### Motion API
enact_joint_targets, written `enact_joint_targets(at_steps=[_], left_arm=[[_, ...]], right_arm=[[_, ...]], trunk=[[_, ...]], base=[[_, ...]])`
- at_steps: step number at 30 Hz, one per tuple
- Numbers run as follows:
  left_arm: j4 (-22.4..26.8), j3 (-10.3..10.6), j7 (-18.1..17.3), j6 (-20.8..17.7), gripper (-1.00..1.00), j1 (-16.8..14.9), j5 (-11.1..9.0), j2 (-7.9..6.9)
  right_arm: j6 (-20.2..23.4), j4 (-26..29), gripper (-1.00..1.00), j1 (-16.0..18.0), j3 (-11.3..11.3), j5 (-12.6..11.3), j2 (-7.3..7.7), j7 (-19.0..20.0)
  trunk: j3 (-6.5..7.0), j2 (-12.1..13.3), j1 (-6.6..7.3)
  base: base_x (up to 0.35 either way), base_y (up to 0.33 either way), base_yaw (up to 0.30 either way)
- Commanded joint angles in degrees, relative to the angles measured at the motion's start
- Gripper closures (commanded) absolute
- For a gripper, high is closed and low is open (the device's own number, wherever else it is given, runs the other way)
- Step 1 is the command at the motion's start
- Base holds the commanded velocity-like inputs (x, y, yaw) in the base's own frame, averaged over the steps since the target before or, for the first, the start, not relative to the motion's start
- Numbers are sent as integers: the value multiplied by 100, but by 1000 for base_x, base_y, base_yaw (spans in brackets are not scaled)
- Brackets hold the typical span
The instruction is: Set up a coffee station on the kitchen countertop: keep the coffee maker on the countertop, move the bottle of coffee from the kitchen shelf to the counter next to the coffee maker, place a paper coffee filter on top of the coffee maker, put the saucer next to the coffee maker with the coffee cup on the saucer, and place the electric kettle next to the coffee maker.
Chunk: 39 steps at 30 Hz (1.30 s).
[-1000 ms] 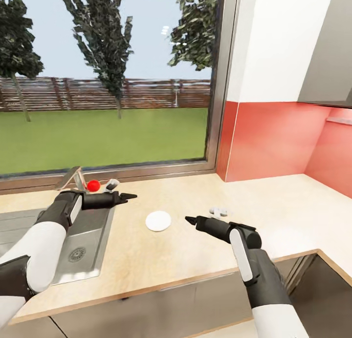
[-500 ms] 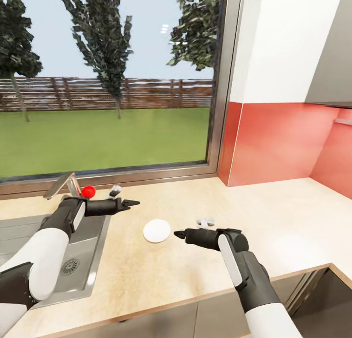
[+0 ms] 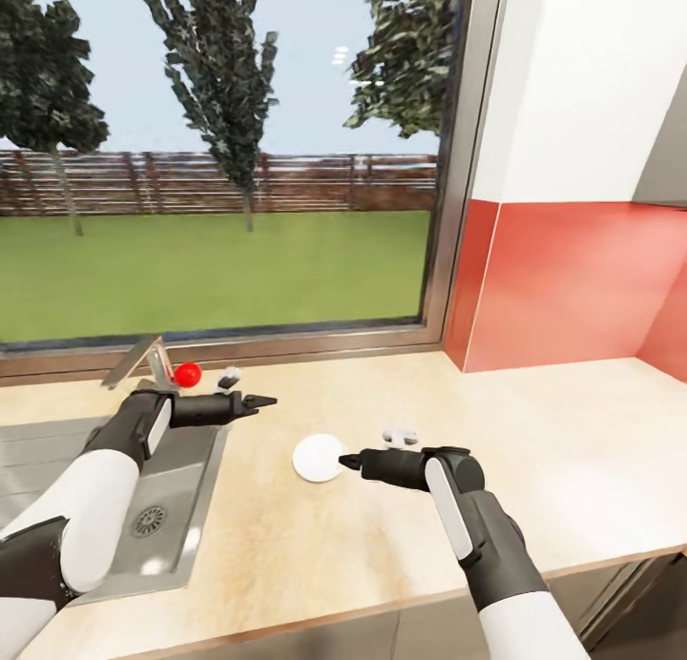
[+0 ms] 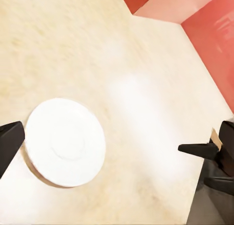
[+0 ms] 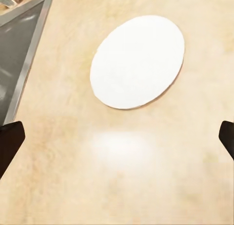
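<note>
right gripper crept toward saucer, tips at its rim, jaws wide, empty.

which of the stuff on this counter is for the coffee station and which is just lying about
For the job:
- saucer, flat on the countertop

Just lying about:
- sink and its tap
- red ball by the tap
</note>
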<state>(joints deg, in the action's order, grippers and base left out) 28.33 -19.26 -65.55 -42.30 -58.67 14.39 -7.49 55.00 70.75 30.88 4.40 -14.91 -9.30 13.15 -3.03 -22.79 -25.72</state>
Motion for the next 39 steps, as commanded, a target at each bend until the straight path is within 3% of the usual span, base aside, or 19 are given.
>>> enact_joint_targets(at_steps=[1,17,23,34,36,39], left_arm=[[4,-46,-46,-48,-100,33,58,11],[6,-48,-29,-38,-100,122,60,69],[6,-49,184,-32,-100,127,60,178],[0,-106,217,-31,-100,152,51,196],[5,-120,218,-25,-100,274,19,196],[2,-137,218,-17,-100,426,-260,196]], right_arm=[[22,4,-100,6,-7,37,0,39],[21,0,-100,6,-9,49,16,39],[23,0,-100,6,-9,57,23,39],[21,-10,-100,6,-4,58,25,39],[20,-31,-100,6,6,58,22,39],[15,-147,-100,6,19,48,6,39]], trunk=[[-15,-13,-7],[-18,-13,-7],[-18,-13,-7],[-18,-13,-7],[-18,-13,-7],[-18,-13,-7]], base=[[278,0,245],[50,-50,35],[0,-143,0],[0,-7,0],[0,0,0],[0,0,0]])
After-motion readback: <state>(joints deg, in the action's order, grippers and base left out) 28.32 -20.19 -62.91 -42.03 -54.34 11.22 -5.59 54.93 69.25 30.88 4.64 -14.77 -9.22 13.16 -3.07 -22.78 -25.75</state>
